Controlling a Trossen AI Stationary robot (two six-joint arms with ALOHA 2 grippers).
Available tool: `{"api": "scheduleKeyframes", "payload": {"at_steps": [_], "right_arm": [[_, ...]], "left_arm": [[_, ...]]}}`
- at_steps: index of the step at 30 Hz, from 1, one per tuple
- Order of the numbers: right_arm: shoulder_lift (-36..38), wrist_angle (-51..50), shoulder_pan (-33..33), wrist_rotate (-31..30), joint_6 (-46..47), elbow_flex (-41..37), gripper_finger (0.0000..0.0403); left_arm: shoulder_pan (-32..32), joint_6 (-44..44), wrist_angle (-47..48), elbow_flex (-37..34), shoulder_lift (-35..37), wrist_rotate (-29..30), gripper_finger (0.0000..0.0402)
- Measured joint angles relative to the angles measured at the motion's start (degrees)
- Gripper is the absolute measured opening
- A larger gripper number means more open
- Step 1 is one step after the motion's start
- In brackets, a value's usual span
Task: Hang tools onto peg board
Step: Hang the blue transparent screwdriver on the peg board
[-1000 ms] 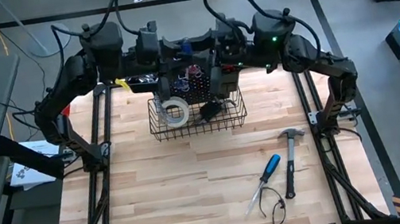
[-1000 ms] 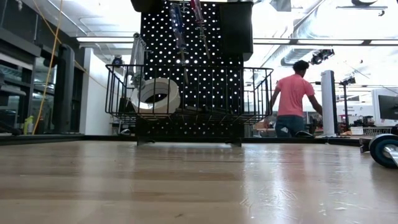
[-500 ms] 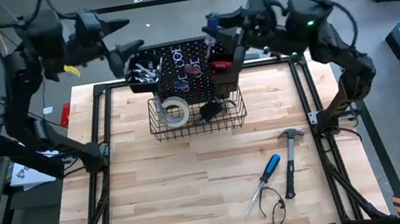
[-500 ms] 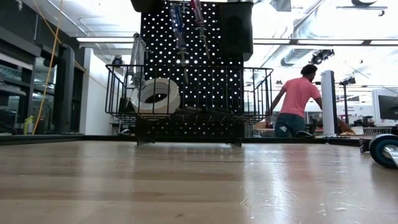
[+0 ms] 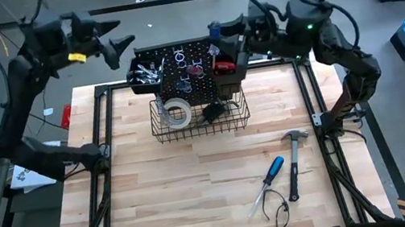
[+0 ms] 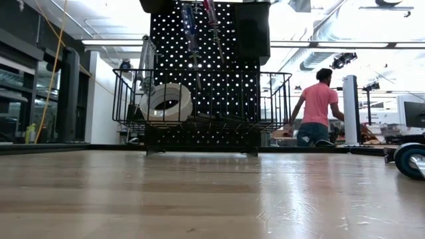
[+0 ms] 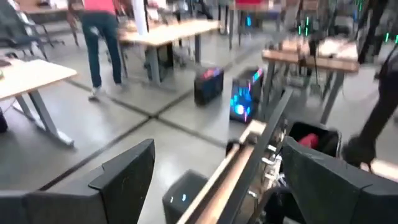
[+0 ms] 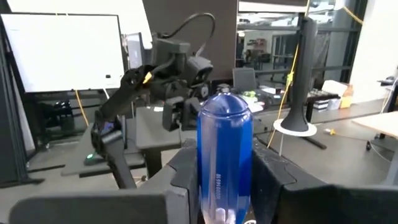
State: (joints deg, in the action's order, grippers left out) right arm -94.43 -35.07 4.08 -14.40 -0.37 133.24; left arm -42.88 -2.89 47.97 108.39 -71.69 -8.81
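Observation:
The black peg board (image 5: 178, 62) stands at the table's far edge. Its left bin (image 5: 149, 71) holds silver wrenches, and a white tape roll (image 5: 178, 113) lies in its wire basket (image 5: 225, 124). In the low view, two screwdrivers (image 6: 190, 36) hang on the peg board (image 6: 226, 73). My left gripper (image 5: 123, 46) is open and bare, up beyond the board's far left corner; the left wrist view shows nothing between its fingers (image 7: 127, 180). My right gripper (image 5: 216, 31) hovers over the board's top right, shut on a blue screwdriver handle (image 8: 224, 155). My right gripper pinches the blue handle's two sides (image 8: 208, 186) between its two fingers (image 8: 183, 180). The handle's rounded end (image 8: 224, 102) sticks out past the fingers. The tool is lifted clear of board and table; its shaft is hidden below the gripper.
On the table's right half lie a blue-handled screwdriver (image 5: 271, 174), a black-handled hammer (image 5: 293, 160) and a pair of dark-framed glasses (image 5: 278, 209). A dark object (image 5: 213, 112) lies in the basket and a red one (image 5: 224, 67) in the right bin. A person (image 6: 316, 106) stands far behind.
My left gripper has swung away from the left bin toward the table's far left corner, uncovering the wrenches in the bin. My right gripper has drawn back a little from over the board toward the far edge, still carrying the blue handle.

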Motion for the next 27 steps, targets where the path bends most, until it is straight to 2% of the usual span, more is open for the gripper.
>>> {"api": "scheduleKeyframes", "payload": {"at_steps": [4, 8, 12, 15, 17, 22, 24, 27], "right_arm": [[-0.01, -0.39, 0.01, 0.2, 0.42, -0.01, 0.008], [0.08, -0.79, 0.01, 0.31, 0.44, -0.01, 0.008], [0.04, -0.79, 0.12, 0.33, 0.57, -0.01, 0.008], [0.06, -0.76, 0.15, 0.46, 0.95, -0.01, 0.008], [0.04, -0.77, 0.15, 0.49, 0.99, -0.01, 0.008], [0.04, -0.52, 0.15, 0.71, 0.51, -0.01, 0.008], [0.05, -0.47, 0.15, 0.79, 0.65, -0.01, 0.008], [0.05, -0.3, 0.15, 0.81, 0.87, -0.01, 0.008]], "left_arm": [[-2.3, 3.47, -7.65, -13.82, 8.3, -0.41, 0.0328], [-3.02, 5.37, -9.16, -24.0, 15.39, -2.57, 0.0328], [-2.98, 5.55, -7.76, -28.04, 20.97, -0.8, 0.0328], [-2.98, 3.27, -3.1, -28.62, 24.06, 2.91, 0.0326], [-2.98, 2.81, 0.91, -28.9, 25.25, 3.1, 0.0325], [-2.85, 2.28, 4.93, -33.04, 24.95, -4.14, 0.0324], [-2.74, 1.74, 2.16, -36.73, 24.63, -6.98, 0.0324], [-2.85, 1.61, -4.7, -42.99, 24.64, -8.01, 0.0324]]}}
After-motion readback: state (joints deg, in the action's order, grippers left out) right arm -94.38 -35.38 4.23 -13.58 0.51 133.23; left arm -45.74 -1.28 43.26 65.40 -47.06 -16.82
